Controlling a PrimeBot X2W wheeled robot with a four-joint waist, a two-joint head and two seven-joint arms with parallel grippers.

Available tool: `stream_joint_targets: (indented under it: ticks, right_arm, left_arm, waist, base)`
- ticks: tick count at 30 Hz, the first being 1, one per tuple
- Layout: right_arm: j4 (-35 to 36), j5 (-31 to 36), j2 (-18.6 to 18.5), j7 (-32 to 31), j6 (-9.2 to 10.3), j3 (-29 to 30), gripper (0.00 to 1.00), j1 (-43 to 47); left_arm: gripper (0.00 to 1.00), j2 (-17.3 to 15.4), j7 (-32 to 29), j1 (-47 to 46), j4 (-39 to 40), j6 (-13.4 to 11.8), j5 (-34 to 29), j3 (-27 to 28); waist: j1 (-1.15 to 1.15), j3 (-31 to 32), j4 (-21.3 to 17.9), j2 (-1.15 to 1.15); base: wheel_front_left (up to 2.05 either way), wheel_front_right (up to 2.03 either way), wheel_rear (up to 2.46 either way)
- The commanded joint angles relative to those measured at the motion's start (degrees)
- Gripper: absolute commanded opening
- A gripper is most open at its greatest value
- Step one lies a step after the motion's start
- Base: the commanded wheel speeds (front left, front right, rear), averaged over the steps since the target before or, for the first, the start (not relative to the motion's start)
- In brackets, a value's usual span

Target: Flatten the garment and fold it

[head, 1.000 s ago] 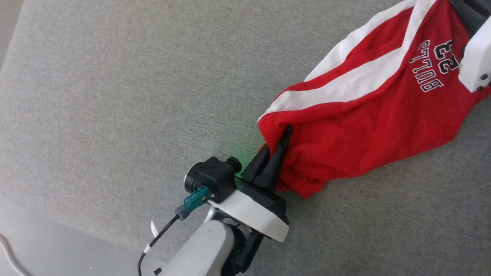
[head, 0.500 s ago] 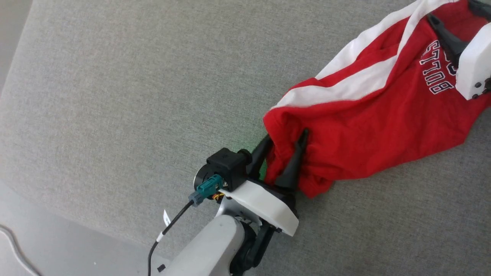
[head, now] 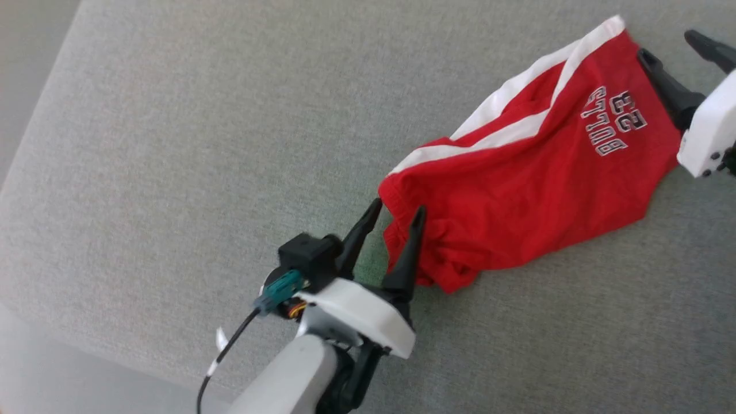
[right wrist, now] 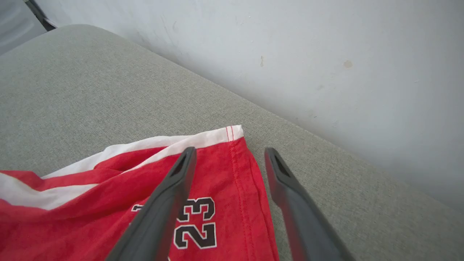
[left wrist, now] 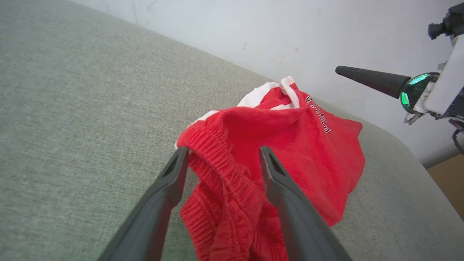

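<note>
Red garment (head: 517,195) lies across the grey cushion (head: 201,144), waistband toward 7 o'clock, hem toward 1. Your left gripper (head: 398,207), fingers spread, straddles the waistband; your right gripper (head: 667,44), equally spread, straddles the hem.

The garment (head: 517,195) is bright red with white side stripes and "BULLS 23" lettering (outlined in white). The cushion (head: 172,144) is speckled grey. The left claw (head: 398,206) and right claw (head: 667,45) are dark grey on white housings.
</note>
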State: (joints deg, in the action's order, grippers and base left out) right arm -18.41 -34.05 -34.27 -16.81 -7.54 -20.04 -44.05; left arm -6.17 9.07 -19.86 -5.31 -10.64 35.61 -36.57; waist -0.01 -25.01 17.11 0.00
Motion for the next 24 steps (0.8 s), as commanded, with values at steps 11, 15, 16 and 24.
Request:
stream_joint_targets:
  ticks: [11, 15, 16, 24]
  right_arm:
    - [16.06, 8.37, 11.95, 9.82, 0.05, 20.22, 1.00, 23.00]
    - [24.07, 14.23, 18.84, 11.80, 0.05, 26.59, 1.00, 33.32]
    - [25.81, 15.41, 20.75, 12.24, 0.05, 27.52, 1.00, 35.73]
    - [31.49, 22.21, 29.68, 15.40, 0.05, 30.17, 1.00, 49.06]
  left_arm:
    - [1.00, -6.36, 3.46, 9.63, 7.94, -5.89, -2.29, 3.98]
    - [1.00, -7.37, 4.71, 12.84, 9.00, -7.43, -4.38, 4.24]
    - [1.00, -7.42, 4.96, 13.66, 9.18, -7.85, -4.80, 4.42]
    - [1.00, -6.62, 5.78, 19.13, 8.78, -10.12, -7.18, 5.46]
  waist:
    - [0.01, 10.91, -4.56, 0.00]
    - [0.01, 12.72, -5.02, 0.00]
    - [0.01, 13.15, -5.13, 0.00]
    - [0.01, 16.08, -6.12, 0.00]
  base:
    - [0.00, 0.00, 0.00]
    - [0.00, 0.00, 0.00]
    - [0.00, 0.00, 0.00]
    - [0.00, 0.00, 0.00]
